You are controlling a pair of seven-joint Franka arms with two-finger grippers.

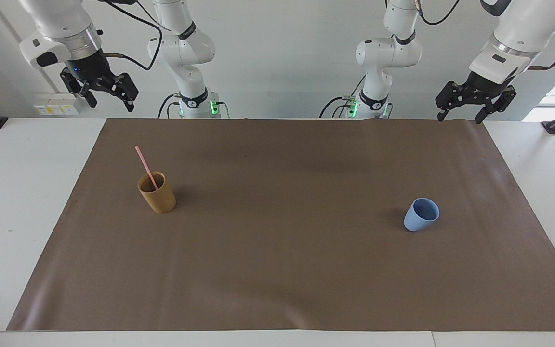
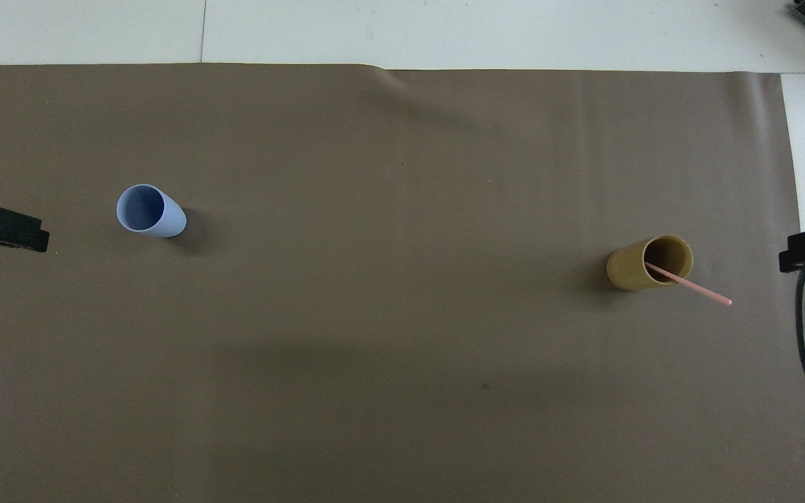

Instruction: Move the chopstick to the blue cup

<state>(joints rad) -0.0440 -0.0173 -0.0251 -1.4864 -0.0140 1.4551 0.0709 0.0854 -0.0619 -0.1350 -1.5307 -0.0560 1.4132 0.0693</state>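
Two claws hang up at the robots' end, jaws spread, nothing held: left claw, right claw. Farther out on your brown mat, chopstick leans in tan cup; blue cup stands well apart, toward the left arm's end.

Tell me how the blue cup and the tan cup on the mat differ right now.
The blue cup is light blue and tapers toward its base; the tan cup is a brown, straight-sided cylinder. The tan cup stands taller than the blue cup. The tan cup holds the pink chopstick, leaning out over its rim, while the blue cup is empty. Both stand upright, mouths open, on the brown mat.
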